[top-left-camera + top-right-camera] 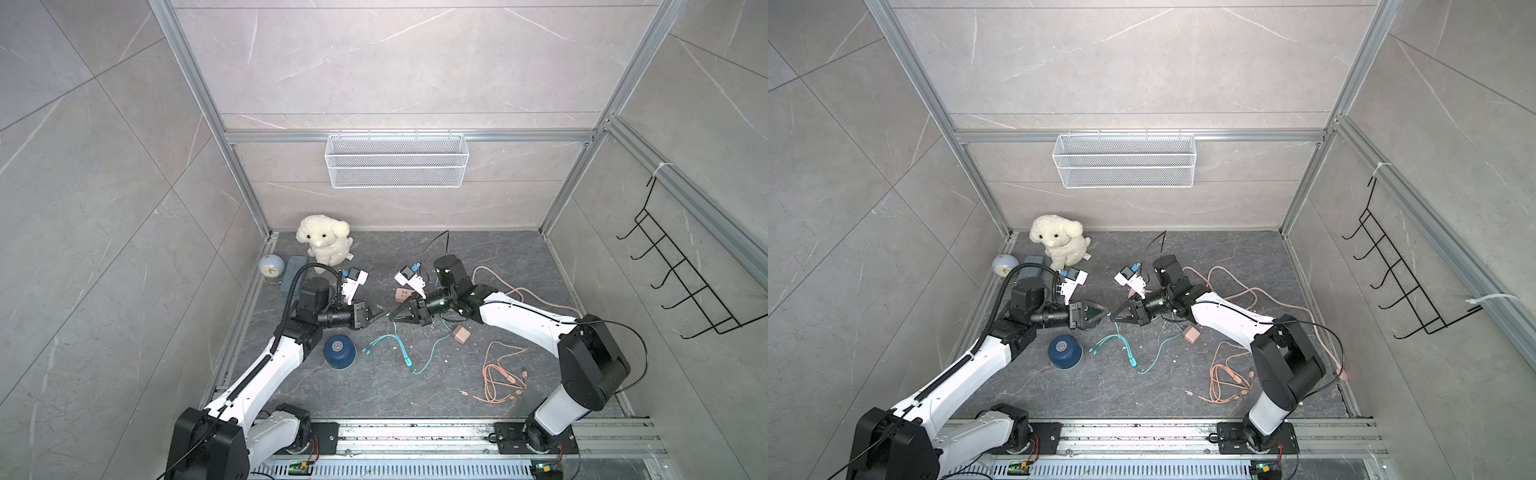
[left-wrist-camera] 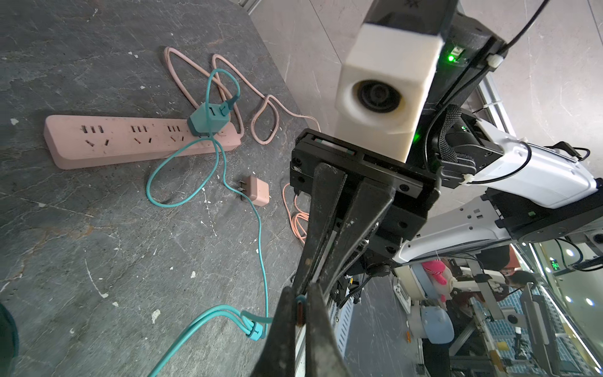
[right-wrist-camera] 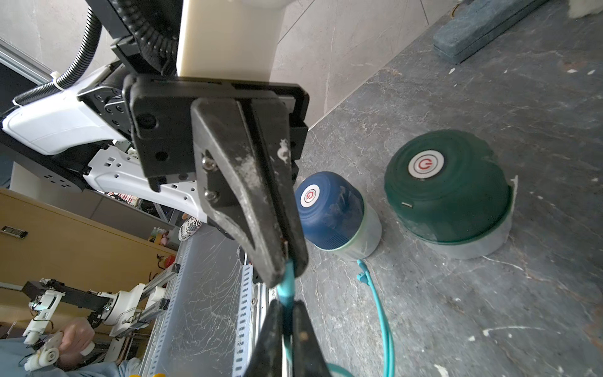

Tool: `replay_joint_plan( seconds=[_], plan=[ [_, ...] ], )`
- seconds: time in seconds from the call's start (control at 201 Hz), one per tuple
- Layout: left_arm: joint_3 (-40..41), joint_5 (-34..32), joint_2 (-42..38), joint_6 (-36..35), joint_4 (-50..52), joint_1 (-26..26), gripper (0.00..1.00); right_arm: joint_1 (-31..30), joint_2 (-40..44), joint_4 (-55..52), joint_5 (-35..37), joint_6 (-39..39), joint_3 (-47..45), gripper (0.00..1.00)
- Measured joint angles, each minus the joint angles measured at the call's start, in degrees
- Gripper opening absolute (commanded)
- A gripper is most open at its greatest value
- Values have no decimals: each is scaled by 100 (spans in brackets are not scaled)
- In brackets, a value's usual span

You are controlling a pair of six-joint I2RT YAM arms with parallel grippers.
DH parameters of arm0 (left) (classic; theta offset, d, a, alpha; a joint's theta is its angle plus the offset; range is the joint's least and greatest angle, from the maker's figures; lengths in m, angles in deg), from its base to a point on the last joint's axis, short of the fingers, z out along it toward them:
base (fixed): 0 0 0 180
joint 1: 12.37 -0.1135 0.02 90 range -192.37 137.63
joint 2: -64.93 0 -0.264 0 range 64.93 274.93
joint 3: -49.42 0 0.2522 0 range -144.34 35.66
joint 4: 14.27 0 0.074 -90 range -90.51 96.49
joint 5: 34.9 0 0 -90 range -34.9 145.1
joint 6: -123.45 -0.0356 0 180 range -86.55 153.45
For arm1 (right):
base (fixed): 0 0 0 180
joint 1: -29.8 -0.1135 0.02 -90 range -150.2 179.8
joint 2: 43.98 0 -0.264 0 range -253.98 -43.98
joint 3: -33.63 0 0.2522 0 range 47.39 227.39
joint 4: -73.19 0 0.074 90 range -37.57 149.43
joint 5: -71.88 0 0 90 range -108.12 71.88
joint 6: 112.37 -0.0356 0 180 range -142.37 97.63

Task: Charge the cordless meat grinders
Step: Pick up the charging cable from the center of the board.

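The dark blue grinder [image 1: 340, 351] [image 3: 329, 209] stands upright by my left arm. The dark green grinder [image 3: 447, 186] sits beside it and lies mostly under my left gripper in both top views. Each shows a round white label with a red logo on top. My left gripper [image 1: 383, 311] [image 2: 298, 313] and right gripper [image 1: 391, 317] [image 3: 287, 326] meet tip to tip above the middle of the floor. Both are shut on one end of the teal cable [image 1: 399, 345] [image 2: 261, 235]: the left on its plug, the right just behind it. The cable's far end runs to a teal charger [image 2: 208, 120] plugged into a pink power strip [image 2: 130, 143].
A loose pink adapter [image 1: 461, 333] and a coiled pink cable [image 1: 503, 374] lie on the right side. A plush dog [image 1: 326, 243], a pale blue clock [image 1: 271, 266] and a grey-blue box [image 1: 293, 270] stand at the back left. A wire basket [image 1: 395, 160] hangs on the back wall.
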Motion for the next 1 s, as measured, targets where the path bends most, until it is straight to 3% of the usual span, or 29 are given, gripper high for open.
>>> replay_joint_plan(
  seconds=[0.214, 0.269, 0.338, 0.448, 0.766, 1.0],
  plan=[
    [0, -15, 0, -11, 11, -2, 0, 0, -20, -2, -33, -92, 9, 0],
    [0, -35, 0, -33, 39, -2, 10, 0, -24, -2, -31, -138, 9, 0],
    [-26, -105, -2, -118, 166, -2, 40, 0, -35, 0, -28, -210, 7, 0],
    [-125, -343, -37, -275, 616, -28, 59, 0, -68, -4, 28, -317, 7, 0],
    [-887, -1729, -127, -662, 2033, -603, 64, -160, -323, 20, 234, -673, -79, 0],
    [-1040, -2778, 380, -1054, 2474, -702, 64, -372, -774, 463, 334, -1370, -151, 0]
  ],
)
